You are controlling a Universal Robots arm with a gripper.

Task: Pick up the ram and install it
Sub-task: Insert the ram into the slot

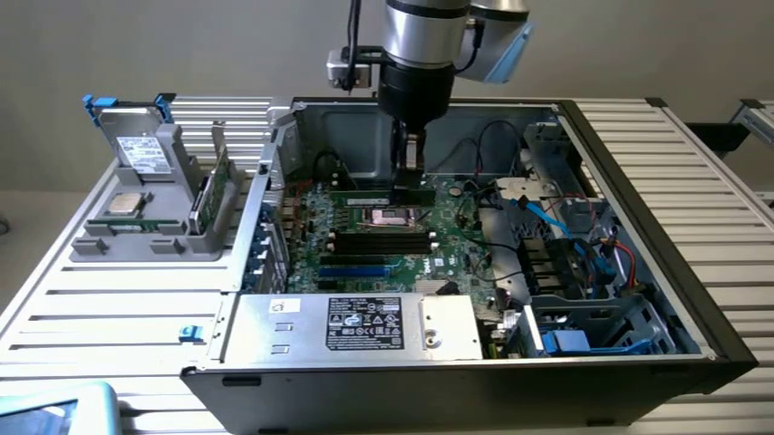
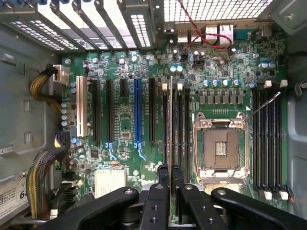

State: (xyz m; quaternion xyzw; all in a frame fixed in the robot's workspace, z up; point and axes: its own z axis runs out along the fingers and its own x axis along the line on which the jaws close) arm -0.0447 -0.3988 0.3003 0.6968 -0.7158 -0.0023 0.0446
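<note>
1. Deep inside the open computer case (image 1: 508, 118), with the end effector (image 2: 170, 175) hanging just beside the empty processor socket (image 2: 220, 143).
2. Clamped firmly on the ram (image 2: 170, 120), one finger against each flat face.
3. Holding it edge-on, parallel to the socket's long side and lined up along the black memory slots (image 2: 180, 124) just beside that socket.
4. That means the side of the socket facing the blue expansion slot (image 2: 137, 115).
5. Seated in a slot or hovering above it? Hovering.
6. Further from the socket on that same side, the silver power supply (image 1: 351, 324) with its label.
7. Well apart from the socket, beyond the case wall: a grey holder (image 1: 145, 237) carrying a square silver chip (image 1: 127, 204), set on the slatted surface (image 1: 97, 308).
</note>
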